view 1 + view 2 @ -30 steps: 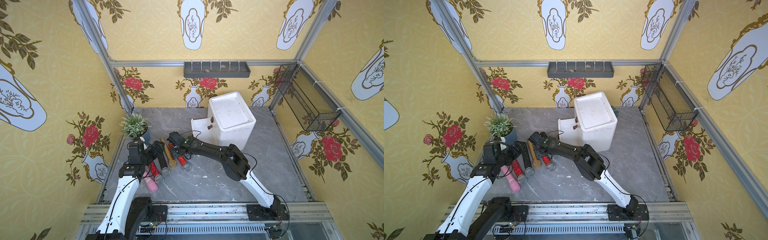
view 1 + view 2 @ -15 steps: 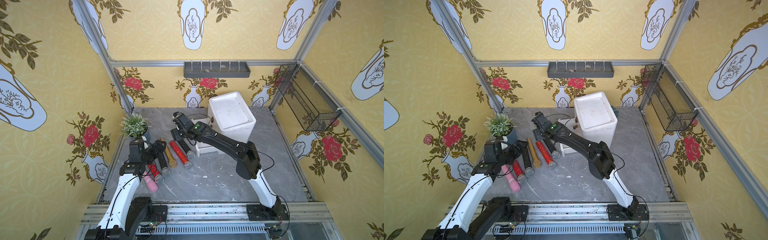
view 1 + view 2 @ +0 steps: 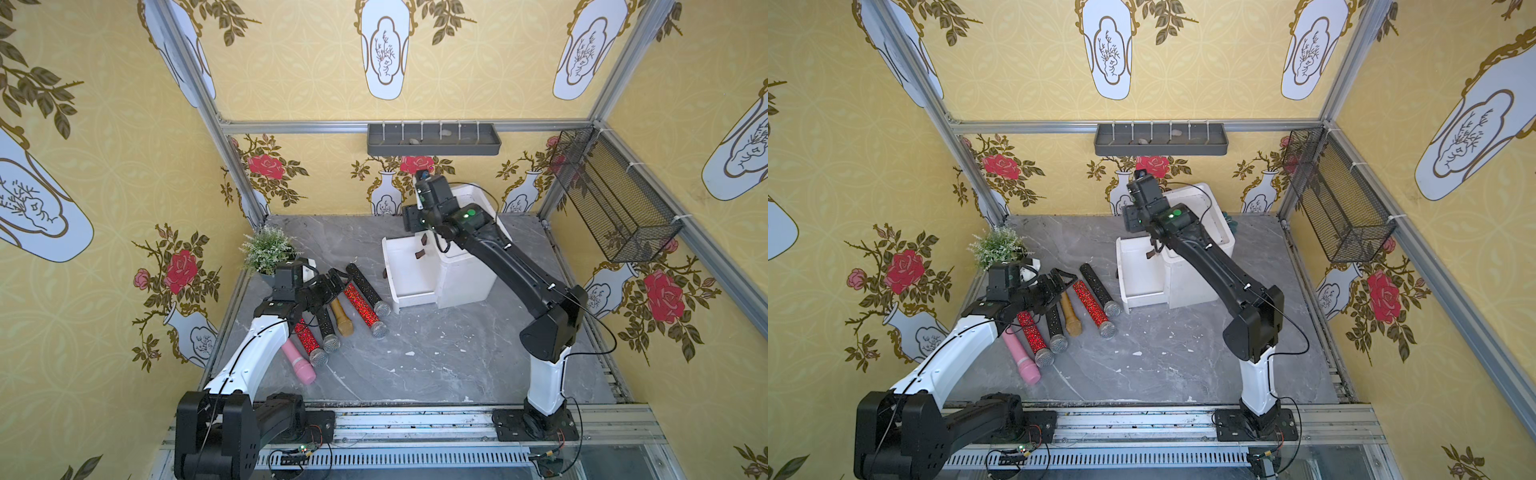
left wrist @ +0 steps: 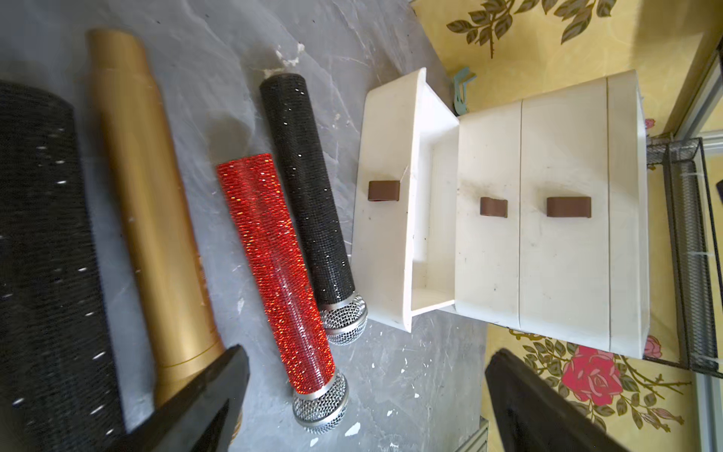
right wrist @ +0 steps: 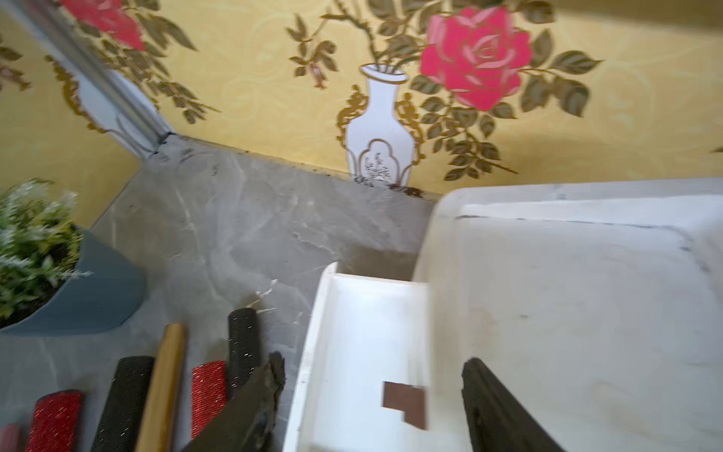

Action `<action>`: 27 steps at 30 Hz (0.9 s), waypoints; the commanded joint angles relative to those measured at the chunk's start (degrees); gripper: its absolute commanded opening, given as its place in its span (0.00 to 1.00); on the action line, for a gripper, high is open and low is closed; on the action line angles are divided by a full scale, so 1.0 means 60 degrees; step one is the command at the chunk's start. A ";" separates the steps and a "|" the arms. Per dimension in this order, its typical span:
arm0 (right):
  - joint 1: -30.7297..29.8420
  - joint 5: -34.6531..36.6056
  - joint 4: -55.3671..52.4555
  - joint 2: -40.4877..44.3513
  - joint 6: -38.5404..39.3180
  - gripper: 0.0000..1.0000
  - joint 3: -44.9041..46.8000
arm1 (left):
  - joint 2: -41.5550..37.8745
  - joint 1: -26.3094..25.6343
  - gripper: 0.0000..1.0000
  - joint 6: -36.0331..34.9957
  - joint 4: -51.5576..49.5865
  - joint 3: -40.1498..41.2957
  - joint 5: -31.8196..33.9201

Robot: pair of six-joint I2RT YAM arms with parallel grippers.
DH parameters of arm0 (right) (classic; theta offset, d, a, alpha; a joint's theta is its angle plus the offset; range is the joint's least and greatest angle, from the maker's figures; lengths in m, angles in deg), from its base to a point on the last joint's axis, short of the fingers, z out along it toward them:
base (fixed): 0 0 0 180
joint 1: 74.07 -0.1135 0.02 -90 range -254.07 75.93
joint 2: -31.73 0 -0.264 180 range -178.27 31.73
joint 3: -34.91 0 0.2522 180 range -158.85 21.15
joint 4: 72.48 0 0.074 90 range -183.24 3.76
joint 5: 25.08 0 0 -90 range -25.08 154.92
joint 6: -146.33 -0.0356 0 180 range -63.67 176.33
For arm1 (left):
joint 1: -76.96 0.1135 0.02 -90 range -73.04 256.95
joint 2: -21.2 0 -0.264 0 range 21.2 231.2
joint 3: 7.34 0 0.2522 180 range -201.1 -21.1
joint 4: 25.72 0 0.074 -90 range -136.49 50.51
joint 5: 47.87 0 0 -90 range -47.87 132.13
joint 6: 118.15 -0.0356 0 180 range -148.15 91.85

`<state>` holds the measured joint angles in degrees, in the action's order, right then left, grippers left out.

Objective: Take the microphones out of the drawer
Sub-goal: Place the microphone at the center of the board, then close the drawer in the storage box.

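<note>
The right gripper (image 5: 374, 366) hangs high over the white plastic three-drawer cabinet (image 3: 465, 274). Its two black fingers (image 5: 258, 399) are spread well apart with nothing between them. Straight below the gap sit the pulled-out bottom drawer (image 5: 313, 352) and a brown tab handle (image 5: 405, 403).

The black sequined microphone (image 3: 365, 286) with a silver mesh head is out of that drawer. It lies flat on the grey marble tabletop (image 3: 436, 353), just outside the drawer's front. That puts it on the outer side of one right finger and well below it.

The left gripper (image 4: 367, 354) hovers low over the row of microphones, its fingers thrown wide and gripping nothing. In its wrist view, a red sequined microphone (image 4: 277, 266) and the black one lie side by side ahead of the gap between the fingers. A smooth gold microphone (image 4: 156, 219) runs under one left finger. A second black sequined microphone (image 4: 39, 254) lies on that finger's outer side.

In a top view, a second red sequined microphone (image 3: 305, 336) and a pink microphone (image 3: 297, 361) lie back along the left arm, behind the fingers. A small potted plant (image 3: 266, 249) with pale green leaves stands near the left gripper, on its far side from the drawer.
</note>
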<state>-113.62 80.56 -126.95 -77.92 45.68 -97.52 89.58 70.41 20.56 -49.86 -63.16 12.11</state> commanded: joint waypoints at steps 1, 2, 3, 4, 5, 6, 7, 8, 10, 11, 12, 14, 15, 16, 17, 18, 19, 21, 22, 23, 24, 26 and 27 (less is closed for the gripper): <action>0.0683 0.0101 -0.0734 0.0393 -0.0027 0.72 0.0371 | 0.0504 -0.0301 1.00 0.0088 0.0652 -0.0206 -0.0092; 0.0893 0.0168 -0.0806 0.0500 -0.0054 0.72 0.0500 | 0.0683 -0.0382 1.00 0.0135 0.0734 -0.0270 -0.0094; 0.1164 0.0279 -0.0843 0.0647 -0.0081 0.71 0.0682 | 0.0855 -0.0473 1.00 0.0180 0.0786 -0.0351 -0.0094; 0.1406 0.0389 -0.0854 0.0794 -0.0097 0.72 0.0893 | 0.1015 -0.0554 1.00 0.0212 0.0841 -0.0433 -0.0107; 0.1670 0.0419 -0.0858 0.0943 -0.0126 0.71 0.1080 | 0.1164 -0.0619 1.00 0.0242 0.0864 -0.0523 -0.0122; 0.1911 0.0398 -0.0849 0.1080 -0.0141 0.71 0.1261 | 0.1302 -0.0689 1.00 0.0255 0.0904 -0.0596 -0.0115; 0.2120 0.0372 -0.0801 0.1206 -0.0143 0.71 0.1434 | 0.1396 -0.0743 1.00 0.0261 0.0908 -0.0653 -0.0120; 0.2358 0.0322 -0.0736 0.1330 -0.0129 0.71 0.1631 | 0.1519 -0.0790 1.00 0.0275 0.0944 -0.0715 -0.0113; 0.2753 0.0184 -0.0645 0.1507 -0.0100 0.71 0.1907 | 0.1679 -0.0882 1.00 0.0327 0.1019 -0.0781 -0.0108; 0.2967 0.0103 -0.0612 0.1574 -0.0085 0.71 0.2012 | 0.1753 -0.0914 1.00 0.0369 0.1073 -0.0797 -0.0105; 0.3144 0.0032 -0.0598 0.1629 -0.0057 0.71 0.2116 | 0.1812 -0.0952 1.00 0.0417 0.1136 -0.0810 -0.0109; 0.3397 -0.0029 -0.0534 0.1722 0.0000 0.71 0.2280 | 0.1912 -0.1017 1.00 0.0498 0.1241 -0.0826 -0.0102; 0.3514 -0.0078 -0.0486 0.1768 0.0045 0.71 0.2380 | 0.1979 -0.1053 1.00 0.0551 0.1289 -0.0837 -0.0074; 0.3607 -0.0163 -0.0414 0.1807 0.0080 0.71 0.2487 | 0.2020 -0.1083 1.00 0.0579 0.1315 -0.0873 -0.0078; 0.3711 -0.0264 -0.0352 0.1842 0.0105 0.71 0.2605 | 0.2095 -0.1131 1.00 0.0606 0.1344 -0.0906 -0.0051; 0.3817 -0.0362 -0.0310 0.1855 0.0120 0.71 0.2687 | 0.2154 -0.1157 1.00 0.0608 0.1359 -0.0967 -0.0026; 0.3926 -0.0530 -0.0263 0.1885 0.0121 0.70 0.2798 | 0.2225 -0.1200 1.00 0.0600 0.1351 -0.1021 0.0016; 0.4109 -0.0897 -0.0102 0.1977 0.0155 0.68 0.3051 | 0.2367 -0.1282 0.97 0.0619 0.1377 -0.1124 0.0136; 0.4164 -0.1049 0.0012 0.2046 0.0205 0.67 0.3221 | 0.2467 -0.1318 0.95 0.0636 0.1434 -0.1173 0.0172; 0.4183 -0.1103 0.0133 0.2122 0.0269 0.67 0.3381 | 0.2567 -0.1368 0.92 0.0673 0.1495 -0.1217 0.0206; 0.4198 -0.1137 0.0222 0.2193 0.0342 0.67 0.3512 | 0.2648 -0.1391 0.89 0.0696 0.1575 -0.1236 0.0224; 0.4226 -0.1247 0.0398 0.2290 0.0489 0.65 0.3744 | 0.2870 -0.1476 0.81 0.0814 0.1805 -0.1280 0.0256; 0.4233 -0.1298 0.0464 0.2323 0.0514 0.64 0.3832 | 0.2970 -0.1494 0.77 0.0862 0.1911 -0.1295 0.0274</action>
<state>-88.47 73.59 -126.51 -64.63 47.56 -75.62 106.17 61.75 24.98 -41.44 -70.77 13.11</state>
